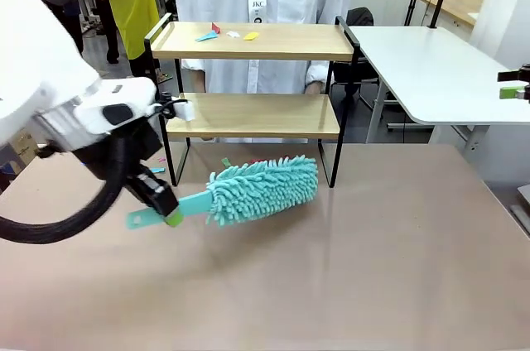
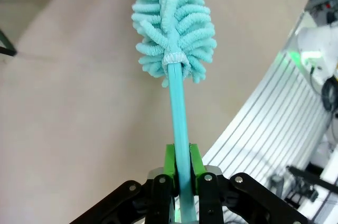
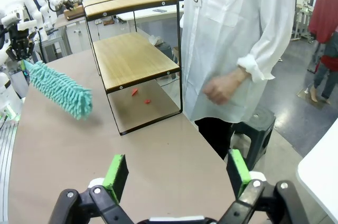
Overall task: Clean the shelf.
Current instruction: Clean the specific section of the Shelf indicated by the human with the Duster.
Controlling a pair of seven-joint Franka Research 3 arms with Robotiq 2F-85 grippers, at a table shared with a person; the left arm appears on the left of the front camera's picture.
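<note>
1. Teal fluffy duster (image 1: 265, 188) hangs over the tan tabletop (image 1: 373, 268), its flat handle pinched tight in the left gripper (image 1: 172, 217).
2. Two-tier wooden shelf (image 1: 257, 115) in a black metal frame stands just behind; small coloured scraps (image 1: 207, 36) dot its top board.
3. Farther right, the right gripper (image 3: 177, 171) gapes wide, empty, over bare tabletop.

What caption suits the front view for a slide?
Left gripper holds a teal duster in front of the two-tier shelf; scraps lie on its top board.

Left arm (image 1: 50, 78): white shell, thick black cable (image 1: 58, 231) looping behind left hand (image 2: 179, 152). Right hand (image 3: 177, 174) matches it: black links, green pads (image 3: 117, 174), silver screws (image 3: 253, 184). Person: white shirt (image 3: 237, 23), sleeve pushed up, lanyard badge (image 1: 257, 2).
</note>
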